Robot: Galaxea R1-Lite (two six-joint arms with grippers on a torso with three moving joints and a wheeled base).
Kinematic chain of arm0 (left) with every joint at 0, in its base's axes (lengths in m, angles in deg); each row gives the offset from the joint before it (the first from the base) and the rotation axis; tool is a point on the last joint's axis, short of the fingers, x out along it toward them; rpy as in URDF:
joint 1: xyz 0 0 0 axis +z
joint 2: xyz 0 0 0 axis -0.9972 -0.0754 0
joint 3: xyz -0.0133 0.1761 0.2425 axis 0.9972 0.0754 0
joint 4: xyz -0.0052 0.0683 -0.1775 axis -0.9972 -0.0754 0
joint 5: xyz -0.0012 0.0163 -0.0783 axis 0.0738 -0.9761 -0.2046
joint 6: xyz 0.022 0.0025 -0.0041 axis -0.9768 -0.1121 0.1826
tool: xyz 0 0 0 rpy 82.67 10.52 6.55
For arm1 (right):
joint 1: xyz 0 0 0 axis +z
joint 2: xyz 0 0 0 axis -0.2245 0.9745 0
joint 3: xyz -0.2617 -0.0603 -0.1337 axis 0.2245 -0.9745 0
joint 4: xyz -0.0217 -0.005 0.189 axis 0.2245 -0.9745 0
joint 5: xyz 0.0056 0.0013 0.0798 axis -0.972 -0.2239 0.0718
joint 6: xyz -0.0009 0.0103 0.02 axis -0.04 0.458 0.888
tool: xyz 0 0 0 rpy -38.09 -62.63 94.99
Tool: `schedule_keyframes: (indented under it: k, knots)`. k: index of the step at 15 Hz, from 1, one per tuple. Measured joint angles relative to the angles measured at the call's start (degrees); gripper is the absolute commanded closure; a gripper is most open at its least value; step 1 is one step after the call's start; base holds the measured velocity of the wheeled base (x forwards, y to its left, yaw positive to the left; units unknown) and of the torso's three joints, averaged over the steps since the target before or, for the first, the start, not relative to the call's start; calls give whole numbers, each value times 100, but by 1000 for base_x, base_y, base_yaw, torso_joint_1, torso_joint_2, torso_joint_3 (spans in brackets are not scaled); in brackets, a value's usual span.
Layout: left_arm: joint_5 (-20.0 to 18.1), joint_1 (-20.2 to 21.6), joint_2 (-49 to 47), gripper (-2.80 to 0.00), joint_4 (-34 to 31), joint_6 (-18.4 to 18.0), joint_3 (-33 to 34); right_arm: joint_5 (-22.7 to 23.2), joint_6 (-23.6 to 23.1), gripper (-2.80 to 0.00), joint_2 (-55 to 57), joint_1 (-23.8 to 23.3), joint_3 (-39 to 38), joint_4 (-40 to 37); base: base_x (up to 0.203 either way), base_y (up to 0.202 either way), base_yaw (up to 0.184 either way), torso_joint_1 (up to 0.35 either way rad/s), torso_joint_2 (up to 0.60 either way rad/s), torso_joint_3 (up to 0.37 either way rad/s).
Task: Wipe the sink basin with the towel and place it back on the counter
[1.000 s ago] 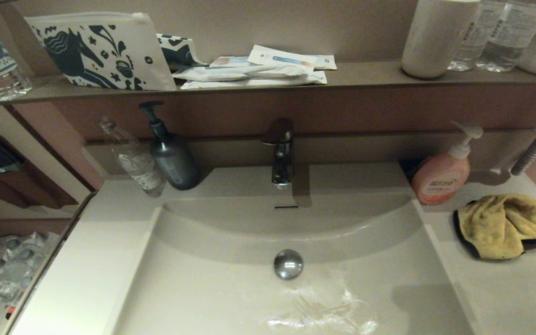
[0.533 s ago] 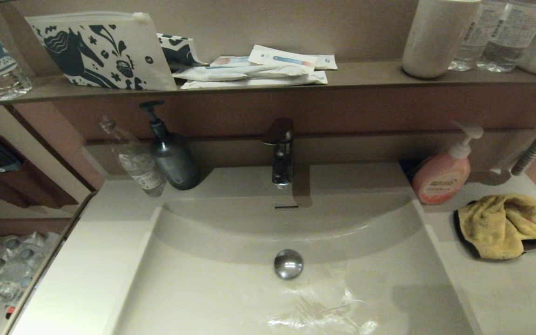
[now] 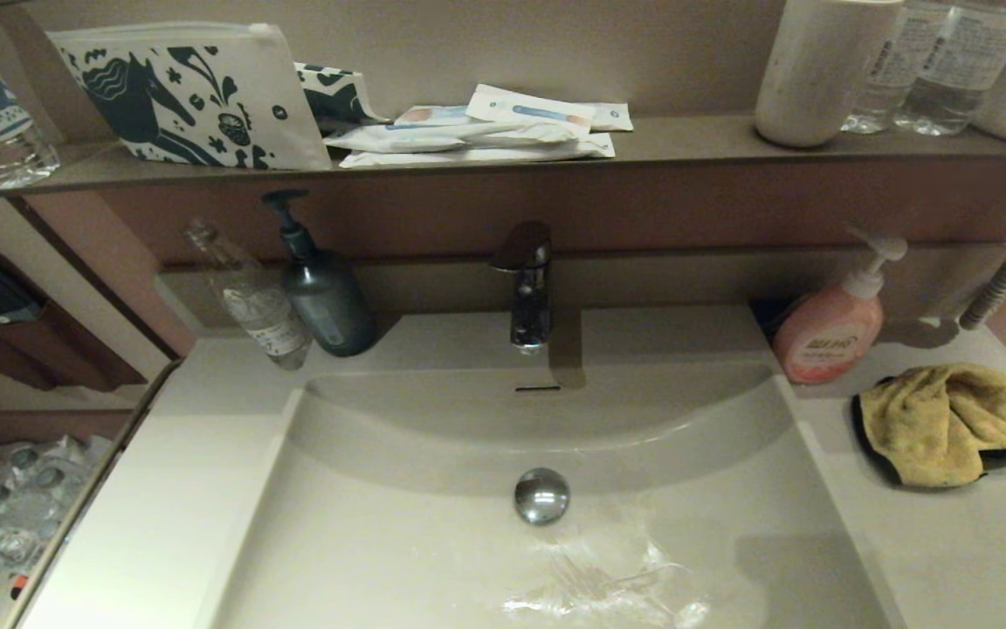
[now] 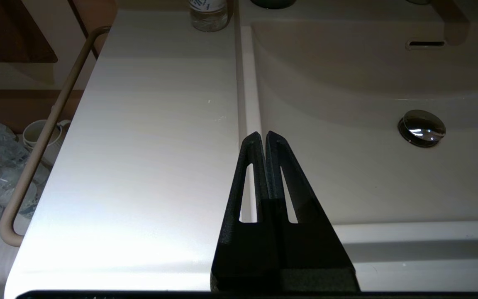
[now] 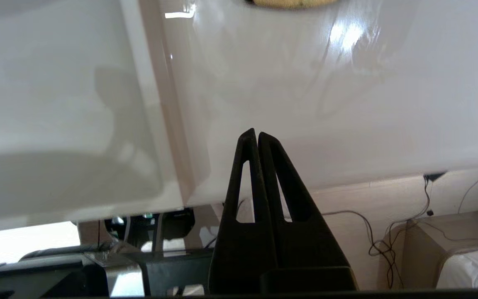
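Head view: the towel (image 3: 940, 422), mustard-yellow fluffy microfibre with a black edge, lies crumpled on the desk (image 3: 966, 559) to the right of the sink basin (image 3: 433, 559), just beside the pink pump soap bottle (image 3: 828, 336). Basin is wide, shallow, glossy off-white, rear wall curved; round chrome drain plug (image 3: 541, 495) at centre, narrow overflow slot (image 3: 537, 388) under the chrome faucet (image 3: 527, 288). Thin wet streaks glint on the basin floor in front of the plug. Dark grey pump bottle (image 3: 321, 293) and clear plastic bottle (image 3: 251, 297) stand at the rear left. No arm shows in this view.

Left wrist view: left gripper (image 4: 262, 135), matte black tapered fingers with slotted cut-outs, jaws pressed together and holding nothing, above the seam between the left desk and basin edge. A tan rail (image 4: 44, 137) along the desk's side shows only here.

Right wrist view: right gripper (image 5: 254, 133), jaws likewise closed and empty, over the glossy right desk near its front edge; only a sliver of towel (image 5: 293, 3) shows at the frame's edge, well apart from the fingers.
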State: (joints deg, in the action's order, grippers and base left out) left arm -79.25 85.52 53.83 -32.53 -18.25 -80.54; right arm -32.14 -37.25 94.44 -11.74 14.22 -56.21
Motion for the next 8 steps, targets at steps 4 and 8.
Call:
schedule_keyframes:
  k: [4,8]
  knots:
    - [0,0,0,0,2,-2,0,40,7,0,-316,-9,-125,-97,0,0,0,0,0,0]
    - [0,0,0,0,2,-2,0,195,9,0,-646,-9,-317,-120,0,0,0,0,0,0]
